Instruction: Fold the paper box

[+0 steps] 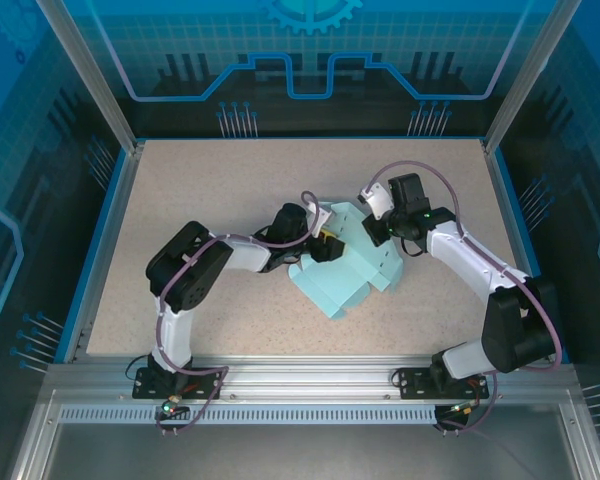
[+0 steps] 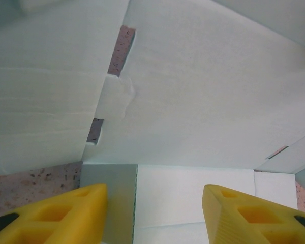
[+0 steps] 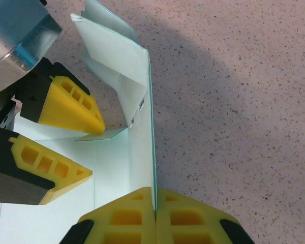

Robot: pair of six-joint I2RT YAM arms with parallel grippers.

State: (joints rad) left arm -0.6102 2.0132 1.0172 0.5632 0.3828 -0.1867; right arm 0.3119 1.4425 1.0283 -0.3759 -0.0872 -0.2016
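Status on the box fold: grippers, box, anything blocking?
Right gripper shut on a raised wall of the paper box. Left gripper open over the box floor, gripping nothing. Box partly folded on the table. No obstruction seen.

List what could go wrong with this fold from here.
1. The right tool is pinched shut on a thin upright wall of the paper box. A hard pull could crease or tear the card.
2. The left tool sits open over the box floor, close to the half-folded end flap. A careless push could crumple that flap.
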